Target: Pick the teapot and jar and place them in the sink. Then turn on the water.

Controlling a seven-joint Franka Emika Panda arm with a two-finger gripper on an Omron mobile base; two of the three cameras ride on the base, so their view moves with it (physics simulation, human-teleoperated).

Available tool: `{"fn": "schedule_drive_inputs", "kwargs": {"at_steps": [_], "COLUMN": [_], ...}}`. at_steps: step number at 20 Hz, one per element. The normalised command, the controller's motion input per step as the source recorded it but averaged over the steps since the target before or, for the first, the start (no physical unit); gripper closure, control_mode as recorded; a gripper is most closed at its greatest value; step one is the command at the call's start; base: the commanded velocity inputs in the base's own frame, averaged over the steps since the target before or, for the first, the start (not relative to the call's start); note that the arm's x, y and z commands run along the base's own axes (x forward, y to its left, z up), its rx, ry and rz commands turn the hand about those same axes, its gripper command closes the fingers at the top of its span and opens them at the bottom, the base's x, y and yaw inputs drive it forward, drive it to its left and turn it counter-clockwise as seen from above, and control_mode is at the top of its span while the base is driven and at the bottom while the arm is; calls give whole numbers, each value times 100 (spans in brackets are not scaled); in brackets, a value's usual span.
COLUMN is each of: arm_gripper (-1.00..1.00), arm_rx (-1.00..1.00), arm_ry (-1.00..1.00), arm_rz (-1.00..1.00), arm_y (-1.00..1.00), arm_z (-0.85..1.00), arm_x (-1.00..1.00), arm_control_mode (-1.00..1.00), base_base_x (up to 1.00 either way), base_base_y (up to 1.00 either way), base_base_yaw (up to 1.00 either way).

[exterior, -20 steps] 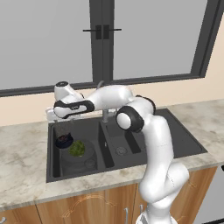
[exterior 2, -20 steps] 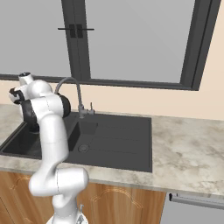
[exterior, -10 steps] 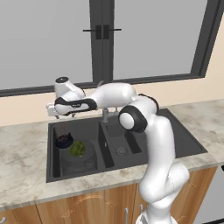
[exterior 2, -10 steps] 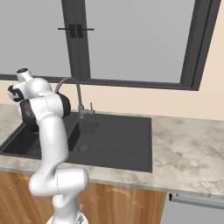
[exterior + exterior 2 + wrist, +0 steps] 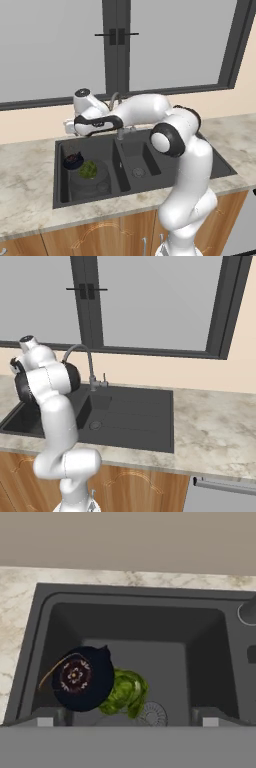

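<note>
The small black teapot (image 5: 80, 679) with its wire handle rests in the left basin of the black sink (image 5: 150, 599). It touches the jar (image 5: 126, 694), whose green contents show through the glass. In the left base view the teapot (image 5: 74, 160) lies just behind the jar (image 5: 90, 176). My gripper (image 5: 127, 719) hovers above that basin, open, its fingertips (image 5: 46, 717) wide apart with nothing between them. From the left base camera the gripper (image 5: 69, 129) hangs over the sink's back left rim. No stream falls from the grey gooseneck faucet (image 5: 82, 353).
The right basin (image 5: 137, 160) holds only its drain. Marble counter (image 5: 25, 165) surrounds the sink (image 5: 130, 416), and a window wall rises right behind it. My arm stretches across in front of the faucet (image 5: 115, 100).
My hand has drifted slightly up and to the right above the left basin. Teapot and jar have stayed where they lie.
</note>
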Motion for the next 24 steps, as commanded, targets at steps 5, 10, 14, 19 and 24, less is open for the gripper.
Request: {"fn": "schedule_drive_inputs", "kwargs": {"at_steps": [5, 10, 14, 19, 24], "arm_gripper": [-100, -100, -100, -100, -100], "arm_rx": [2, 2, 1, 0, 1], "arm_ry": [-9, -10, -11, -16, -12], "arm_rz": [4, 4, 2, 2, 0], "arm_y": [-74, -70, -60, -61, -55], "arm_z": [0, 1, 1, 0, 2], "arm_x": [-40, -27, -10, -5, 0], "arm_control_mode": [-100, -100, -100, -100, -100], "base_base_x": [0, 0, 0, 0, 0], "base_base_y": [0, 0, 0, 0, 0], "base_base_yaw": [0, 0, 0, 0, 0]}}
